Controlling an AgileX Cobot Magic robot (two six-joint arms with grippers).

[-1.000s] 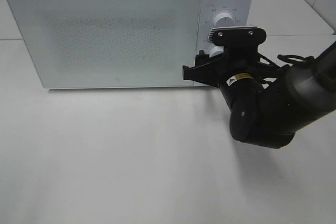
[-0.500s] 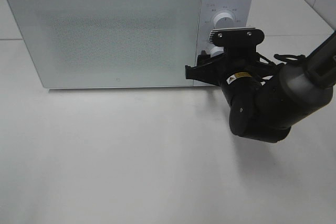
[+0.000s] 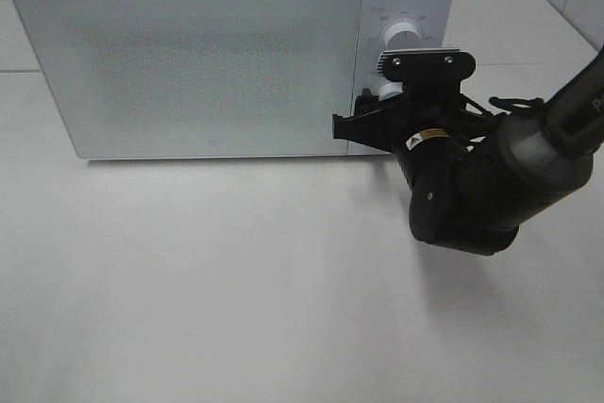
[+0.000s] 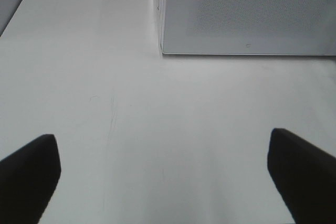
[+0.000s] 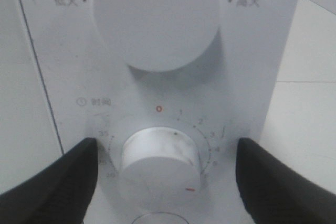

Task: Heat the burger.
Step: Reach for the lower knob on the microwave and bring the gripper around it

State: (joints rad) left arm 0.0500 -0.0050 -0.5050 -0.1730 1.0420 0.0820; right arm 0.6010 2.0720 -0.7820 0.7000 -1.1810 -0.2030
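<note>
White tabletop and shut microwave look unchanged over the last 1 second. The burger is nowhere visible, presumably behind the microwave's frosted door. Only the right arm has shifted slightly beside the microwave's control panel. The right gripper stays there, its 2 fingers apart, flanking the timer dial without touching it. The left gripper hangs wide open off the microwave's front-left corner. Setting the timer looks like the step in hand.
</note>
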